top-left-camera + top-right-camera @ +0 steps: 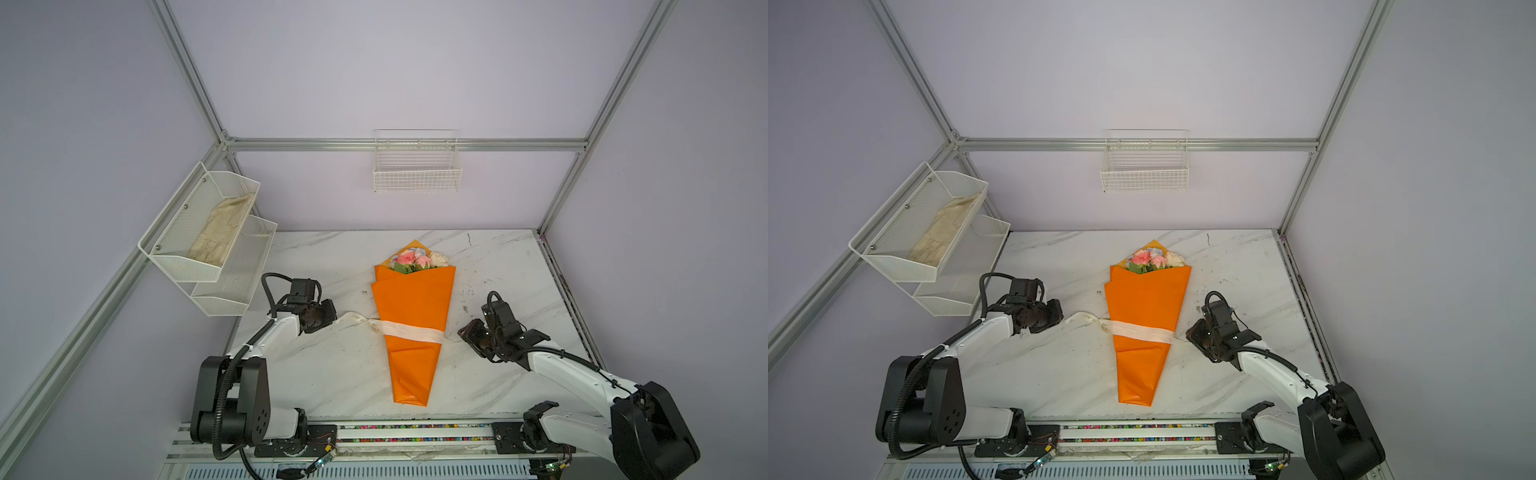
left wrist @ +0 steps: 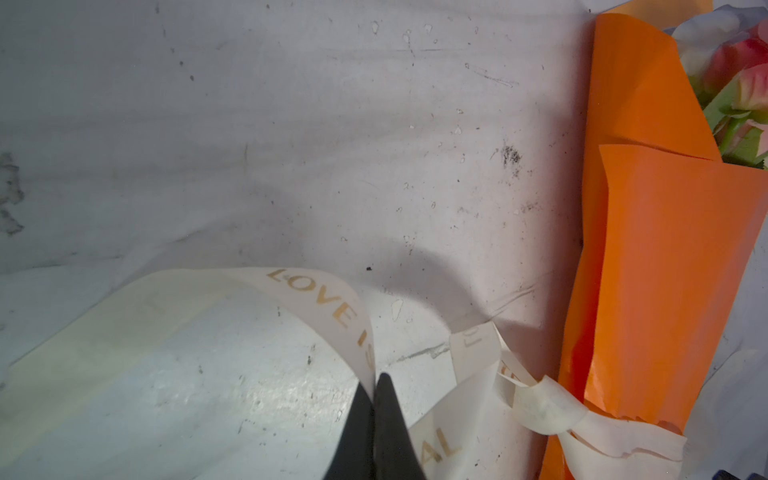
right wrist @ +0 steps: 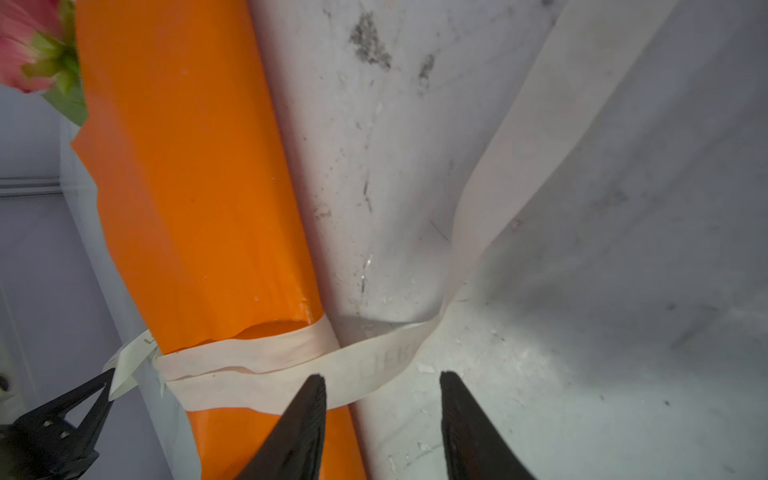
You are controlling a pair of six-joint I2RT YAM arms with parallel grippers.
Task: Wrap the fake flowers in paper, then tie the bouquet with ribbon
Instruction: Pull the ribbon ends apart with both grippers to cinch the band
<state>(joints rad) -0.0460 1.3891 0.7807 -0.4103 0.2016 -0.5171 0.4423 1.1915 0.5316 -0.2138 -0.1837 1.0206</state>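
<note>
The bouquet (image 1: 413,307) lies mid-counter (image 1: 332,374), with the ribbon (image 1: 411,331) wound round it (knotted or not, I cannot tell). The left claw (image 2: 376,384) pinches a ribbon end, and the right claw (image 3: 382,376) gapes empty. Tightening is probably left.

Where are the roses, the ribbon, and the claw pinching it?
roses (image 1: 405,258), in a top view, pink bloom
ribbon (image 1: 411,331), in a top view, its flat middle
left claw (image 2: 375,381), left wrist view, between its tips

left arm (image 1: 278,332), right arm (image 1: 577,374): white shells, black joint housings | black ribbed cable (image 1: 221,395) along each | left claw (image 2: 374,384), right claw (image 3: 382,376): black, tapered, pointed fingers
</note>
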